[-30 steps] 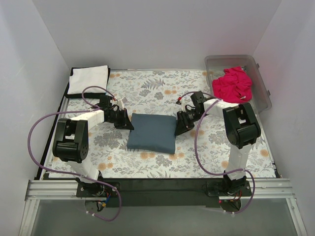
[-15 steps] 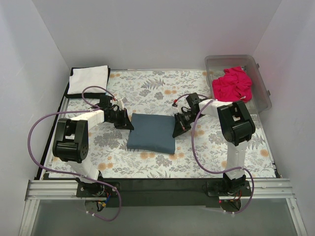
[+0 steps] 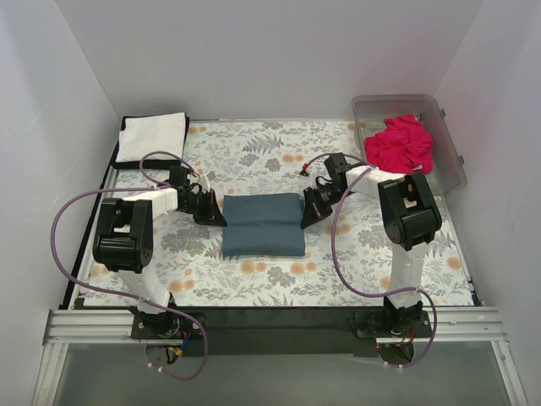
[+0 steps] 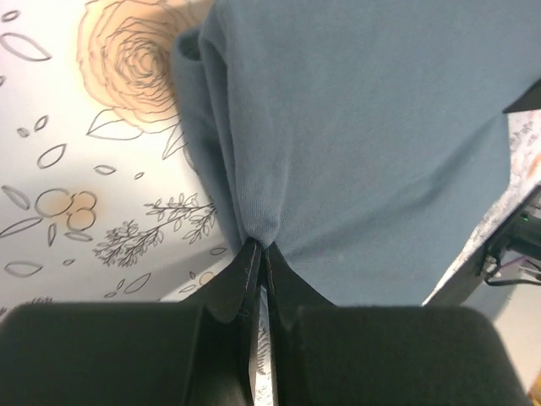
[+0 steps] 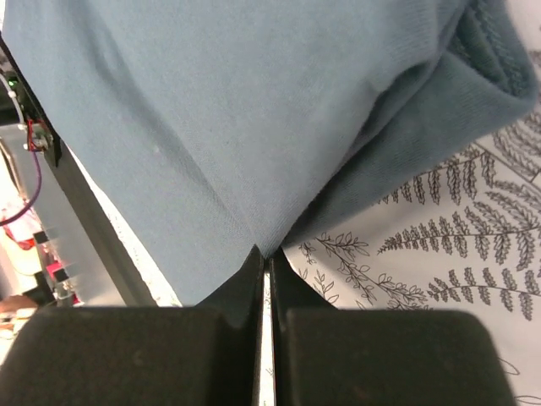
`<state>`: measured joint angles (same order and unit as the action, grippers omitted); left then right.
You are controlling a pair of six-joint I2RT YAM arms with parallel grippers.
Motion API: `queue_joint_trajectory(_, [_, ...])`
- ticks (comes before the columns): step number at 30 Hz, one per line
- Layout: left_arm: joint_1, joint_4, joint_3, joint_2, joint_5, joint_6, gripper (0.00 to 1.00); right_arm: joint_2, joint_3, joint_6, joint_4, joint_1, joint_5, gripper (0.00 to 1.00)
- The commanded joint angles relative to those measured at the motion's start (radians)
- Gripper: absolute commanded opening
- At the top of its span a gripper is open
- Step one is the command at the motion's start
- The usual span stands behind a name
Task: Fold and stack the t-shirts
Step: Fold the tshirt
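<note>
Since a second ago, the right gripper (image 3: 306, 216) has been brought in against the right edge of the slate-blue t-shirt (image 3: 264, 224) and closed on it. The shirt, skewed before, is now squared up at the middle of the floral cloth (image 3: 254, 156).

Four t-shirts are counted. The slate-blue one lies between the grippers. One magenta-pink t-shirt (image 3: 400, 144) is crumpled in the single clear bin (image 3: 406, 100) at the far right. One white t-shirt (image 3: 152, 135) is folded at the far-left corner, and one black t-shirt (image 3: 185, 128) is seen only as a dark border beneath it. Two arms are present, each with one gripper.

From above, the left gripper (image 3: 213, 213) is seen touching the shirt's left edge, but the jaws cannot be made out there. In the left wrist view the gripper (image 4: 260, 247) is shown closed, with blue fabric (image 4: 363, 127) pinched at its tips and the folded layers visible beside an orange flower. In the right wrist view the gripper (image 5: 264, 252) is likewise shown clamped on the blue fabric (image 5: 237, 101), above grey ferns. The bin and the corner stack are shown only from above.
</note>
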<state>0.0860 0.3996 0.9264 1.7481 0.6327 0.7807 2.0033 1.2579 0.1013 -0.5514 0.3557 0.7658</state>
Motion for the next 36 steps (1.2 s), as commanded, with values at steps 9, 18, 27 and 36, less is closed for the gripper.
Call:
queue_joint_trajectory(9, [-0.052,0.071,0.101,-0.183,0.24,-0.09,0.49,-0.128,0.104,0.147,-0.17,0.019,-0.049,0.68])
queue_joint_trajectory(18, [0.004,0.017,-0.093,-0.317,0.64,0.049,0.66,-0.279,0.002,0.011,-0.073,0.094,0.237,0.98])
queue_joint_trajectory(27, [0.144,-0.229,-0.207,-0.162,0.507,0.299,0.74,-0.14,-0.189,-0.259,0.324,0.243,0.331,0.98])
queue_joint_trajectory(36, [0.077,-0.078,-0.131,0.162,0.33,0.189,0.76,0.023,-0.256,-0.221,0.314,0.135,0.21,0.98])
